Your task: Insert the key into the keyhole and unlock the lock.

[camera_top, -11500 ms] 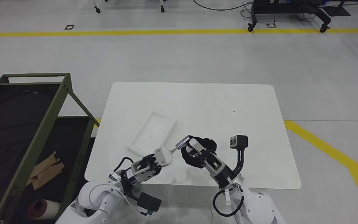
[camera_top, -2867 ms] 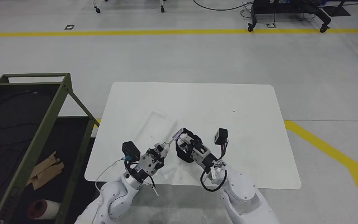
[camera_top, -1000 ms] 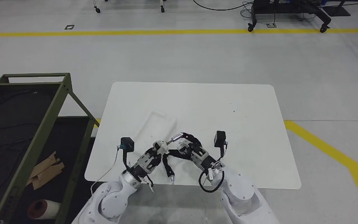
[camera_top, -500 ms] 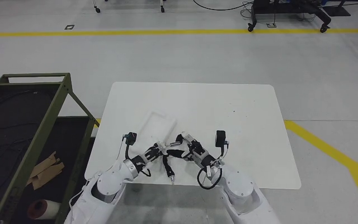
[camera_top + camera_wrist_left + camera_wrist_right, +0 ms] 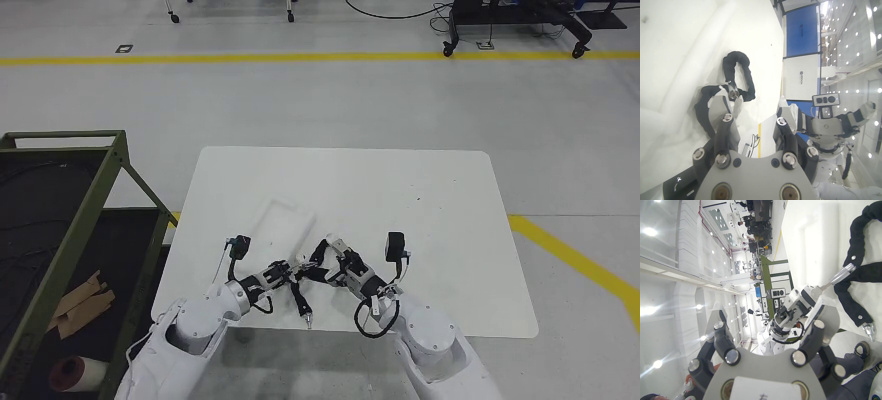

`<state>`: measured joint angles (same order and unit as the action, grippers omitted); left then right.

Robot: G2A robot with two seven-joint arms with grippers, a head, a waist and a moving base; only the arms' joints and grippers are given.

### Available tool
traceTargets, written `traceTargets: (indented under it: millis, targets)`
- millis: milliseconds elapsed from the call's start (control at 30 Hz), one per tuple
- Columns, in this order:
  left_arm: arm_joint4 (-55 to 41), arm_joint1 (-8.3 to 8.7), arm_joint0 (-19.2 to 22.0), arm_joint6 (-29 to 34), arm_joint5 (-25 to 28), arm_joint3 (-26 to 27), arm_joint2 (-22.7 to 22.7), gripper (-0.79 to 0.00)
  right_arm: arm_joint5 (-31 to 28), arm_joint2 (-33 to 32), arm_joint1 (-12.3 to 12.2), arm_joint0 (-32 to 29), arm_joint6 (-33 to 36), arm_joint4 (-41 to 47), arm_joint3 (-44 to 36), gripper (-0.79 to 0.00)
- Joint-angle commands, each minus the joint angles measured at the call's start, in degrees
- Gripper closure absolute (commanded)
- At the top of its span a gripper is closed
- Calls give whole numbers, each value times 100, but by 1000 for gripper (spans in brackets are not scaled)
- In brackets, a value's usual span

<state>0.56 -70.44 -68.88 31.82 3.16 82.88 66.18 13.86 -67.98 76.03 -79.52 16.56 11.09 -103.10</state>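
Crowding the robot-side edge of the worktop, left of its middle, both hands flank the black sleeved chain lock. Fingers of the left hand are spread, nothing clamped between them. The lock's silver cylinder sits just beyond one fingertip, end face toward that wrist camera. In the right wrist view a thin key runs from the cylinder's end to the left hand's tip; contact unclear. The right hand is also spread wide and empty, chain just beyond one finger. The chain's free end, with a metal pin, lies apart from the cylinder at the worktop's very edge. A white tray lies just behind the hands.
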Motion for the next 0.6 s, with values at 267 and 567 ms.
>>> traceTargets:
  millis: [267,567]
  targets:
    - [-536,175,-988,219,506,1415,849,-785,0,0,0,0,0,0,0,-785]
    - [-1584,205,-1942,-757,2225,2051,1765,-785,0,0,0,0,0,0,0,-785]
